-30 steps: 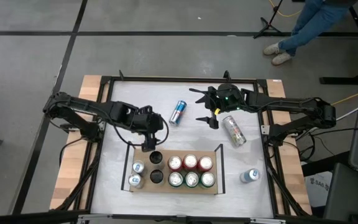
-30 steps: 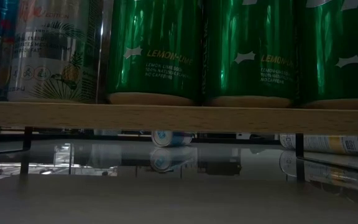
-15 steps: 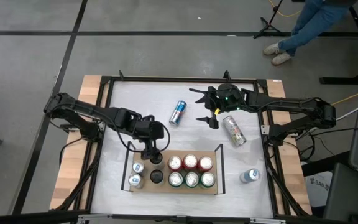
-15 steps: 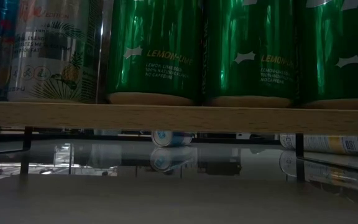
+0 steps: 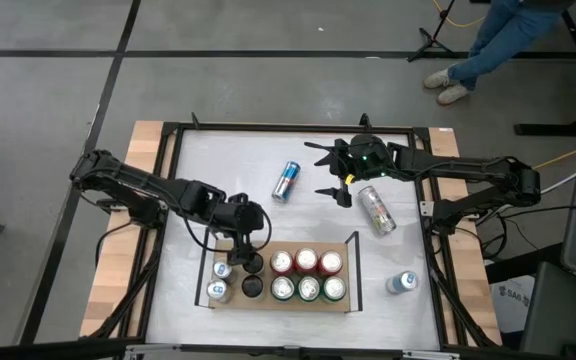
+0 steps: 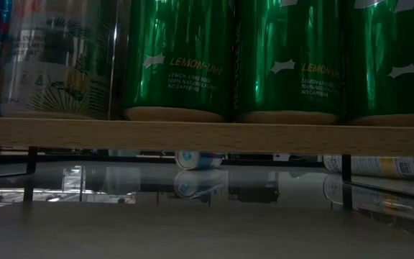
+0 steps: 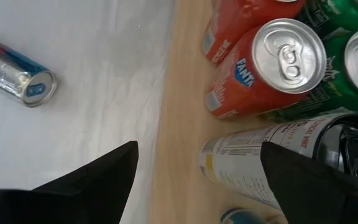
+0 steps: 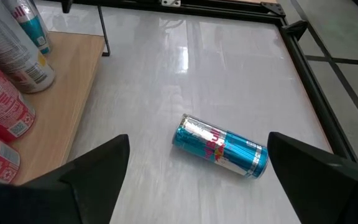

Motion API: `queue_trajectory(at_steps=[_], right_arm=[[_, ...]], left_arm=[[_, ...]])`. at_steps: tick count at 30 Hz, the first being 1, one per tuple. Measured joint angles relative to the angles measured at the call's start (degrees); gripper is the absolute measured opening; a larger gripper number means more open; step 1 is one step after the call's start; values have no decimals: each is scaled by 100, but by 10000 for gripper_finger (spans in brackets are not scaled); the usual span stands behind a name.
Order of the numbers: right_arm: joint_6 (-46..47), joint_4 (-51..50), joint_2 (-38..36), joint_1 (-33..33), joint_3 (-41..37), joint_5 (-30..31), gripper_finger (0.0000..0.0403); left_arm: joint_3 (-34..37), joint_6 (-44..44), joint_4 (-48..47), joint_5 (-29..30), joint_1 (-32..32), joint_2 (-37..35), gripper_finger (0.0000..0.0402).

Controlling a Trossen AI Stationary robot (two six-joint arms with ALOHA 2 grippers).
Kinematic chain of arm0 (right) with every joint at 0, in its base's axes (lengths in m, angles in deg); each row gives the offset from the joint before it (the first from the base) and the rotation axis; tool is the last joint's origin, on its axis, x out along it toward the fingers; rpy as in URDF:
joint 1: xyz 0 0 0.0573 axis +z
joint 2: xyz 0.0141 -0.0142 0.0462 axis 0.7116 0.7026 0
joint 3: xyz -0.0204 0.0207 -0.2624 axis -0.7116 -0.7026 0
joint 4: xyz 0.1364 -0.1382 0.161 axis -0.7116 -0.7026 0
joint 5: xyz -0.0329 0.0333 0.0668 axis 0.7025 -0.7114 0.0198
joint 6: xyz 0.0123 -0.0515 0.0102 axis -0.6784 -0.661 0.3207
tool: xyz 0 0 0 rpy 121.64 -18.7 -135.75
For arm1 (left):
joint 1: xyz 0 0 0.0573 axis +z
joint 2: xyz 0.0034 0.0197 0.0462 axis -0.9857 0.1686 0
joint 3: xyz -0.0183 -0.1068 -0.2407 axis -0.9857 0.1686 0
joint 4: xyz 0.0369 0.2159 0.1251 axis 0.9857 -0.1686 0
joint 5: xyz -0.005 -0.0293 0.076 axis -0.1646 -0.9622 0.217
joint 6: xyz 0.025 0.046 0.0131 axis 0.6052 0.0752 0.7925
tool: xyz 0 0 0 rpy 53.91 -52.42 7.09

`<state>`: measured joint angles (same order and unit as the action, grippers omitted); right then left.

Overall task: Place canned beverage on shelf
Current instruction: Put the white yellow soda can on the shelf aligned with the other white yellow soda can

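Observation:
The wooden shelf lies at the table's near middle with several upright cans: red Fanta cans, green cans and white black-topped cans. My left gripper hangs open over the shelf's far left edge. One finger is beyond that edge and the other is over the back white can. A blue can lies on the table. My right gripper hovers open beside it, touching nothing. My left gripper points steeply down over the back white can. One finger covers the can's black top in the wrist view. I cannot tell whether it touches the can.
A silver can lies on the table right of my right gripper. Another silver can stands upright near the right edge. Thin black rails rise at the shelf's short ends. A person's legs show beyond the far right corner.
My left gripper has moved toward the table's near edge and down, from beyond the shelf's far edge to over its back left cans, staying open. In the low view, the white can at the shelf's left front has shifted a little up and left.

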<state>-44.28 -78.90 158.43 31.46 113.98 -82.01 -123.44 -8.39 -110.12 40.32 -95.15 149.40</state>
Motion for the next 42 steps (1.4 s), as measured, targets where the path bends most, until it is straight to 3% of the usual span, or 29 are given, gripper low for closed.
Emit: queue_trajectory(at_steps=[10,15,22,29,37,42], right_arm=[[1,-46,-47,1,0,3,372],[168,-293,-329,1,0,487,372],[1090,-1293,-974,-1,0,1398,372],[2181,-2562,-1374,-1,2,1419,372],[3176,-4378,-1384,-1,2,1421,372],[3714,-5010,-1384,-1,-2,1517,372]], left_arm=[[0,-1,12,178,64,0,337],[0,71,71,349,317,0,337],[0,1235,596,252,1095,0,337],[0,2432,1475,-683,2154,0,337],[0,2575,1787,-850,2874,0,337],[0,2575,1787,-857,3046,0,337]])
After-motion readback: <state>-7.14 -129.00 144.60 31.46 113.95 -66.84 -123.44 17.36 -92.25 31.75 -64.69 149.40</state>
